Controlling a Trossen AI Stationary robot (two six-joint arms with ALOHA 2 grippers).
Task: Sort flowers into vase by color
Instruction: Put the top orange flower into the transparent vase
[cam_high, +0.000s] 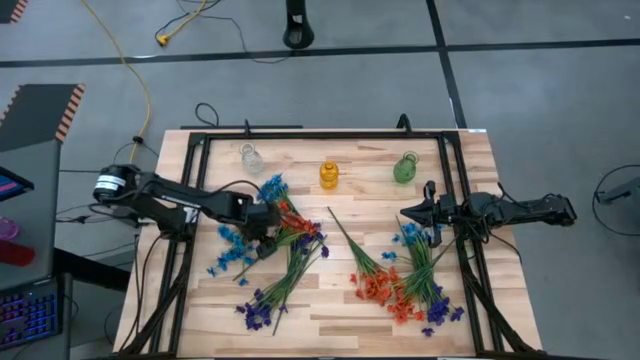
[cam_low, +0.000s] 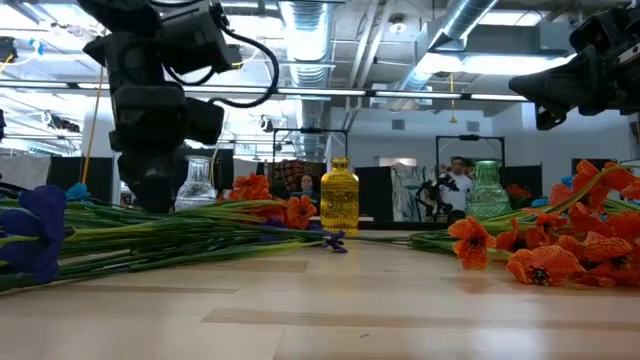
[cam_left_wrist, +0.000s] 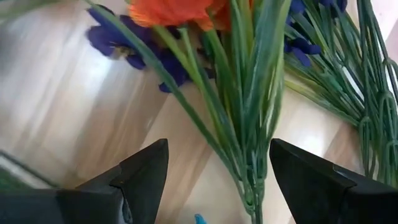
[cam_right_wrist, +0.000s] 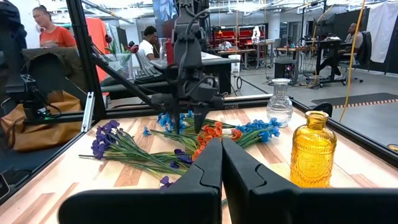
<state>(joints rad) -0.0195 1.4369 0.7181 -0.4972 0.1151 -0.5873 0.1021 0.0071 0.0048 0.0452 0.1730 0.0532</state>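
Flower sprigs lie flat on the wooden table in two piles: a left pile (cam_high: 285, 255) and a right pile (cam_high: 405, 280), each mixing orange-red, purple and blue blossoms. My left gripper (cam_high: 266, 240) is low over the left pile, pointing down and open. In the left wrist view its fingers (cam_left_wrist: 217, 155) stand on either side of a bundle of green stems (cam_left_wrist: 249, 112) that leads to an orange blossom (cam_left_wrist: 168, 9), with purple blossoms (cam_left_wrist: 124, 43) beside it. My right gripper (cam_high: 408, 214) is shut and empty (cam_right_wrist: 222, 146), raised above the right pile.
Three small vases stand in a row at the far side: clear (cam_high: 250, 157), amber (cam_high: 329, 175) and green (cam_high: 405, 168). A black frame (cam_high: 300, 135) runs around the table. People show in the room beyond (cam_right_wrist: 46, 25).
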